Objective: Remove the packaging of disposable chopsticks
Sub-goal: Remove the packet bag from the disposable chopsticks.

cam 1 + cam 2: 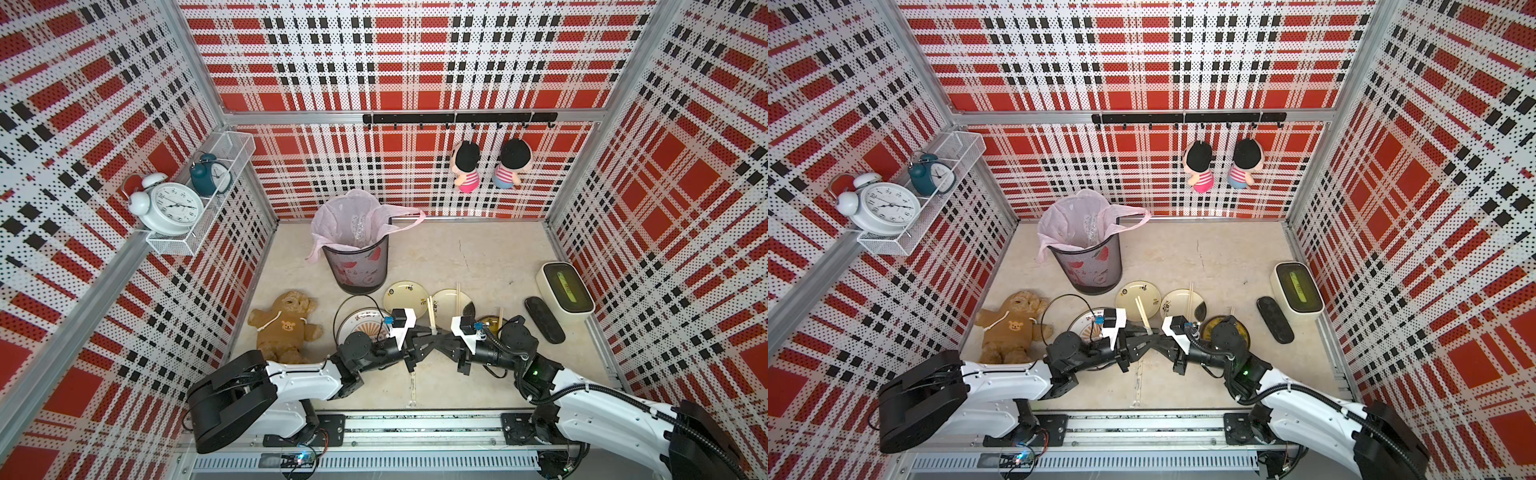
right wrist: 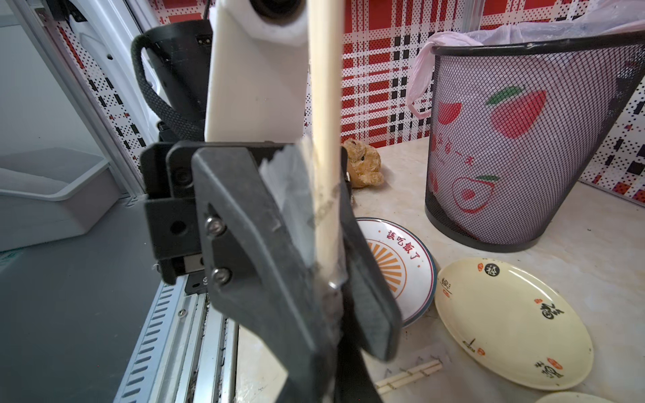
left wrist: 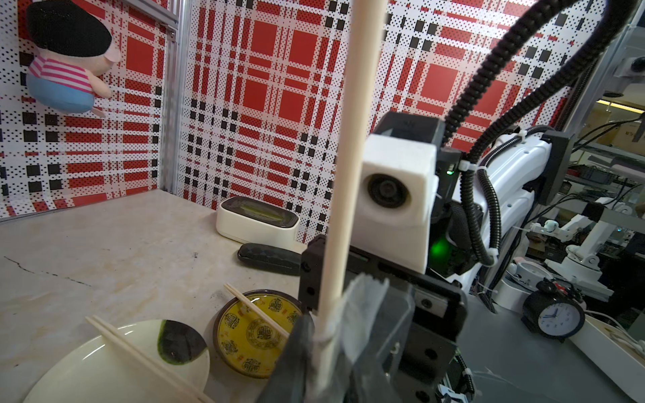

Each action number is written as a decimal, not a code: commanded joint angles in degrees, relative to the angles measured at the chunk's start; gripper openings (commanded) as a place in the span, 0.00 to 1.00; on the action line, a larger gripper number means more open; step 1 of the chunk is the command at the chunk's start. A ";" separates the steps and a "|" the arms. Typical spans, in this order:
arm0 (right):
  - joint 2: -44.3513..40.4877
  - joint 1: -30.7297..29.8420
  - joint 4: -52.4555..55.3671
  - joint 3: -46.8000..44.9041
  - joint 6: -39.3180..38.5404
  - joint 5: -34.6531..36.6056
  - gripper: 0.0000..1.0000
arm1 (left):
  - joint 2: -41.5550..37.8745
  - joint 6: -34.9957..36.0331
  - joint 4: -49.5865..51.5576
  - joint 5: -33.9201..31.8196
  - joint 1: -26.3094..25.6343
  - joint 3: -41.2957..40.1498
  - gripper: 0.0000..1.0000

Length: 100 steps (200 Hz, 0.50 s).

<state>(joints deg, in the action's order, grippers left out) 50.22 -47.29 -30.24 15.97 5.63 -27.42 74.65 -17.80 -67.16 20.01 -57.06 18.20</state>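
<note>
Gripping zone: left gripper [image 1: 428, 334] and right gripper [image 1: 444, 341] meet tip to tip over the front middle of the table [image 1: 490, 249], in both top views.
Held chopsticks: held chopsticks [image 2: 324, 104] stand nearly upright between the two sets of fingers. Wood is bare above, foot sits in film.
Packaging: packaging [image 3: 363, 300] is bunched round the foot of that pair, clear and crinkled, with a torn edge sticking up beside the wood.
Right gripper: clamped tight on the sleeved foot, no gap showing. Film is in the bite; can't tell if wood is too.
Left gripper: fingers [image 2: 244, 244] sit either side of stick and film with a narrow gap. Can't tell whether they pinch.
Bare pairs: plate pair [image 1: 458, 299] lies across the cream plate [image 1: 446, 301]; dish pair [image 3: 256, 310] lies on the yellow dish [image 3: 244, 352]. Both are just beyond the grippers.
Sleeved pair: sleeved pair [image 2: 408, 377] lies flat on the table near its front edge, apart from both grippers.
Bin: bin [image 1: 357, 270] is black mesh with a pink liner and crinkled clear film inside, at rear left, well apart from the grippers.
</note>
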 commanded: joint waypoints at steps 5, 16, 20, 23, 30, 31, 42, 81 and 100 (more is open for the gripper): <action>-1.50 0.09 -7.63 -0.37 0.08 1.84 0.00 | -1.17 -0.15 5.08 4.34 -1.21 1.34 0.37; -1.56 0.09 -7.32 -0.58 0.11 1.94 0.00 | -2.41 0.22 5.44 3.80 -1.15 1.74 0.47; -1.55 0.09 -7.09 -0.66 0.13 1.93 0.00 | -3.03 0.43 5.54 3.47 -1.13 1.84 0.49; -1.61 0.09 -7.11 -0.67 0.17 1.87 0.00 | -3.53 0.61 5.54 3.01 -1.13 1.73 0.51; -1.54 0.09 -6.78 -0.76 0.25 1.68 0.00 | -4.86 0.75 5.35 1.08 -1.12 1.48 0.57; -1.53 0.09 -6.77 -0.76 0.25 1.68 0.00 | -5.00 0.79 5.32 0.69 -1.16 1.44 0.58; -1.30 0.09 -6.91 -0.93 0.31 1.43 0.00 | -6.69 1.46 4.06 -2.65 -1.35 0.91 0.64; -0.67 0.09 -7.35 -1.20 0.52 1.10 0.00 | -9.62 3.19 3.81 -5.11 -0.89 2.33 0.66; -1.16 0.10 -7.34 -1.44 0.69 0.94 0.00 | -8.82 3.30 4.82 -3.84 -0.30 3.70 0.59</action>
<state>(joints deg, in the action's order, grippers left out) 49.80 -47.29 -35.42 15.20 6.17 -26.30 65.41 -15.90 -63.57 16.23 -57.98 19.40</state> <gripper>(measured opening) 0.070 0.615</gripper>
